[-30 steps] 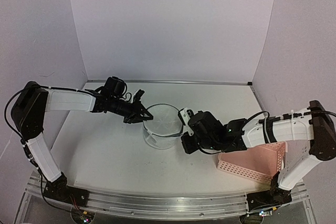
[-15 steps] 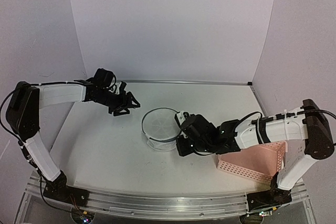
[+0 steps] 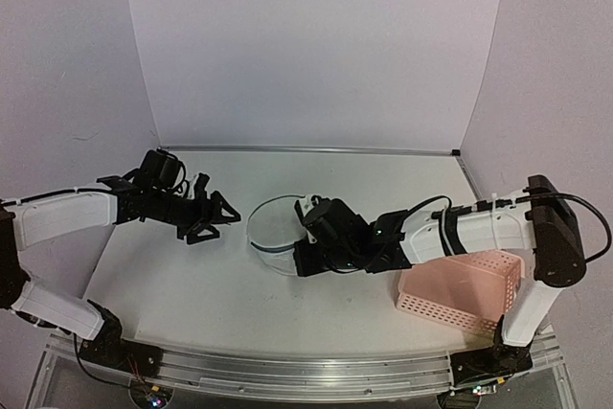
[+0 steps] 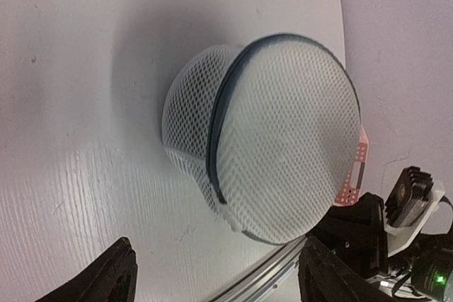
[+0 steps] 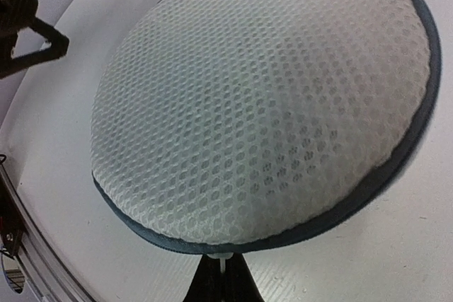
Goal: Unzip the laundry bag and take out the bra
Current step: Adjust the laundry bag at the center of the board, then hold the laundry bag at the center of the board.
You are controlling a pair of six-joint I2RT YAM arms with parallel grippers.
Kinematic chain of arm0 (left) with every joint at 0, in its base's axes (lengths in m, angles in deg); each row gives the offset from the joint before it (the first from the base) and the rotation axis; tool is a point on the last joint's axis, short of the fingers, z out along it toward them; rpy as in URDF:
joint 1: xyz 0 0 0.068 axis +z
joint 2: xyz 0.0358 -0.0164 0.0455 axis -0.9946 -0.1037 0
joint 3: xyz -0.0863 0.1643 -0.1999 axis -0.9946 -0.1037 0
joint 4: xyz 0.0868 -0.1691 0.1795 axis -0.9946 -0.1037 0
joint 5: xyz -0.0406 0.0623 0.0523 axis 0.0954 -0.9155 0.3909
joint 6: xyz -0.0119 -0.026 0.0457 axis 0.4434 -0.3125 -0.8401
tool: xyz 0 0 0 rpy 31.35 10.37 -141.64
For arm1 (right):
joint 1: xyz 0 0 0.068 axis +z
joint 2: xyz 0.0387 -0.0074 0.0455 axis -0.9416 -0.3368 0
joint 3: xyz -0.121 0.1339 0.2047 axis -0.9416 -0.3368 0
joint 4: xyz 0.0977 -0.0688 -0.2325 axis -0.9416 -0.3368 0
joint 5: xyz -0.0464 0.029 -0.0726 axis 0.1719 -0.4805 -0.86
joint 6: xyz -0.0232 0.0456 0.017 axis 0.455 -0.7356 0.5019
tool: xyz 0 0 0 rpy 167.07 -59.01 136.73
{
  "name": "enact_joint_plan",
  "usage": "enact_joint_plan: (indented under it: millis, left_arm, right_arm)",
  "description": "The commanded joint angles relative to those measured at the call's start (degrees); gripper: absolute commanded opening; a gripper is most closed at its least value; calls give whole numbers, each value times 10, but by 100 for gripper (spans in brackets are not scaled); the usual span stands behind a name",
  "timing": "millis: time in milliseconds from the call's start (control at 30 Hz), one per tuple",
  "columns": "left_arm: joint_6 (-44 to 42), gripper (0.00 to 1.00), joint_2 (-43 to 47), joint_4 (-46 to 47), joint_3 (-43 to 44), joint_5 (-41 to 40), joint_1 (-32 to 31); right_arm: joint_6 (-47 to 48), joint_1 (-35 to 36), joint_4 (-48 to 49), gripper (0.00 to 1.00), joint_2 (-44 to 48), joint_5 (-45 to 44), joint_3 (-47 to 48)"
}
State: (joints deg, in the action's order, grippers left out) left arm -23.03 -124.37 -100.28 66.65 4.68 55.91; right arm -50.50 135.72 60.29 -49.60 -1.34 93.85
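In the overhead view, we see the round translucent white mesh laundry bag with a dark zipper rim [image 3: 273, 227] on the white table [image 3: 192, 284], near the middle, between the two arms. The left gripper [image 3: 211, 213] hangs just left of the laundry bag with a gap between them, its fingers spread wide and nothing between them. The right gripper [image 3: 299, 258] is at the near right edge of the bag's rim; from here we cannot tell how its jaws stand. A pink perforated rectangular plastic basket [image 3: 460, 289] sits at the right, under the right arm.

From the left wrist camera, the laundry bag [image 4: 276, 139] stands as a short cylinder with its circular lid turned toward us, the zipper rim closed as far as we can see. The left gripper [image 4: 216, 263] shows two dark fingers [image 4: 106, 281] far apart at the bottom edge, holding nothing.

From the right wrist camera, the bag's mesh lid [image 5: 262, 104] fills most of the frame. The right gripper [image 5: 221, 274] has its fingers pinched together on a small pale tab at the near edge of the dark rim.
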Motion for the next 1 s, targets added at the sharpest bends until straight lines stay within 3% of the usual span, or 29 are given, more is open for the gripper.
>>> enact_joint_plan:
  millis: [0, 267, 600, 767, 967]
  left_arm:
    - [79, 80, 55, 65, -52, 21, -21]
    - [251, 86, 71, 272, -173, 36, -67]
    - [291, 84, -29, 354, -123, 7, -111]
    - [313, 79, -73, 390, -110, 6, -122]
    - [332, 65, -91, 416, -102, 7, -123]
  right_arm:
    - [-32, 5, 37, 0, -25, 28, 45]
    - [-42, 14, 42, 0, -49, 33, 69]
    - [-37, 22, 43, 0, -35, 21, 64]
    - [-33, 24, 42, 0, -27, 15, 55]
    - [-32, 25, 43, 0, -19, 9, 47]
